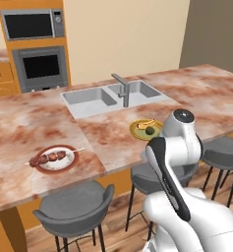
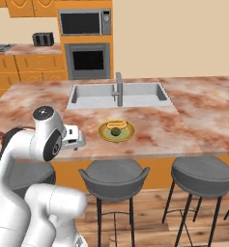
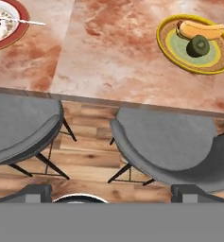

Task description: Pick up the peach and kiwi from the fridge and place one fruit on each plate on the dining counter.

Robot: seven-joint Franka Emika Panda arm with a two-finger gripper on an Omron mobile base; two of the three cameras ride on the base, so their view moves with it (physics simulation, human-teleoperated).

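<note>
Two plates sit on the pink marbled surface [image 1: 19,133]. Yellow plate [image 3: 197,45] near the front edge, in front of the sink [image 1: 113,96], holds the kiwi [image 3: 198,46], dark olive and roughly centred, touching or just beside a pale orange-yellow food piece [image 3: 201,30] on the far side of the plate. Red-rimmed plate [image 1: 56,158] lies well apart to the left, carrying a meat skewer [image 1: 51,157] whose stick pokes past the rim. No peach on either plate.

Hand [image 3: 111,193] released, fingers spread wide, nothing between them; it hangs off the surface's front edge, above the grey stools [image 3: 168,142] and wood floor [image 3: 92,163], looking down. One fingertip [image 3: 35,193] sits over the floor by the left stool, the other over the right stool. Arm is folded back near the base, wrist raised beside the yellow plate in the left base view.

Faucet [image 2: 118,89] stands upright at the sink's middle. Oven [image 2: 88,60] and microwave [image 2: 84,22] are stacked in the orange wall cabinet behind, with a toaster [image 2: 43,39] on the wall counter.
</note>
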